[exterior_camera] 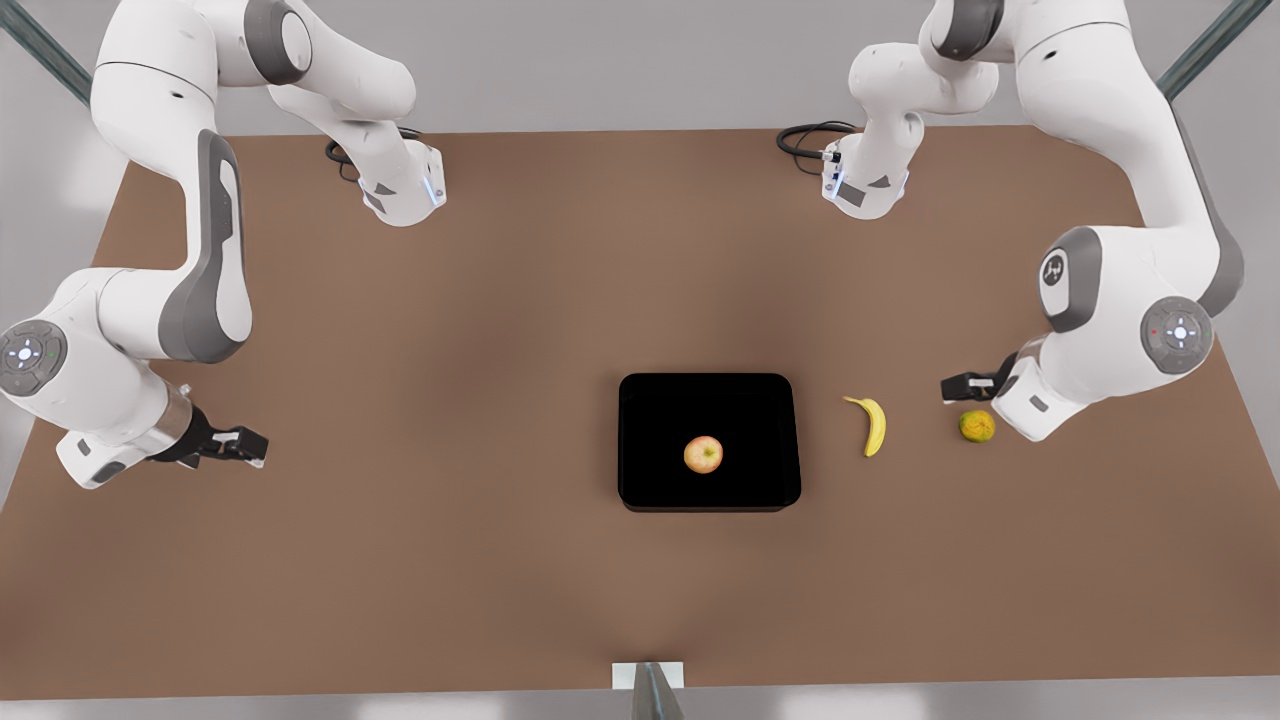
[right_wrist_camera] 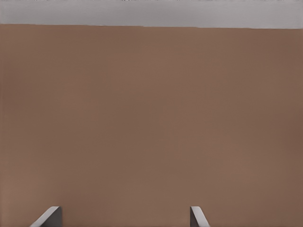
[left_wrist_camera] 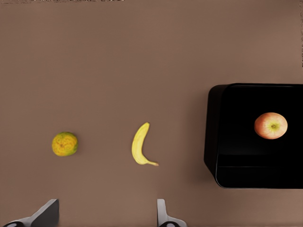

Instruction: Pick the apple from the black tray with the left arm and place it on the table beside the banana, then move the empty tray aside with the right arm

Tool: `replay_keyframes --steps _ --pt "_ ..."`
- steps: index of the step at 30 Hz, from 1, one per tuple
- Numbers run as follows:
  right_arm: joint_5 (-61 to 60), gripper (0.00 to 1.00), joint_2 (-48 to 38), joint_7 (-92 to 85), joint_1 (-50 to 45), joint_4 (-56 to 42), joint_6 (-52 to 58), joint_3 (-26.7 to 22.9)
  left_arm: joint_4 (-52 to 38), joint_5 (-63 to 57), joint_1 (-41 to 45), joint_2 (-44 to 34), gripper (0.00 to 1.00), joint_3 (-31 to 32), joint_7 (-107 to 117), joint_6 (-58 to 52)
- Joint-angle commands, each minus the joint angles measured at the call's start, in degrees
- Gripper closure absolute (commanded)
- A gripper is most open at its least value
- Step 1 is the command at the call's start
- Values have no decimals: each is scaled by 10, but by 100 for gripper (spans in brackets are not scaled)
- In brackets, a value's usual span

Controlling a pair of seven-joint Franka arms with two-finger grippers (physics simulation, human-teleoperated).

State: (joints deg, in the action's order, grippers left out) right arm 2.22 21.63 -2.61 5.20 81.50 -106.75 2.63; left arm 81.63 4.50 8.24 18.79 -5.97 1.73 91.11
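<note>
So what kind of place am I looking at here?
Likely a simulated robot test bench: a plain brown table, two arms mounted at its far edge, and a black tray with an apple.

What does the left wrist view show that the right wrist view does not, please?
Left wrist view: the apple in the black tray, the banana and a yellow-green fruit. Right wrist view: a grey strip beyond the table's edge. Shared: the brown table and an open gripper, the left gripper and the right gripper.
</note>
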Motion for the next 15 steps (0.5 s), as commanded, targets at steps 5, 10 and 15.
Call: replay_keyframes --steps 5,10,15 --pt "1 0 82 -16 -1 -1 -61 1 -9 8 46 19 0 39 -5 14" --pt "-2 0 64 -13 2 -34 -42 -3 -10 0 203 38 0 39 218 97" --pt "-1 0 35 -11 -2 -35 24 0 -4 -15 297 106 0 40 438 165"
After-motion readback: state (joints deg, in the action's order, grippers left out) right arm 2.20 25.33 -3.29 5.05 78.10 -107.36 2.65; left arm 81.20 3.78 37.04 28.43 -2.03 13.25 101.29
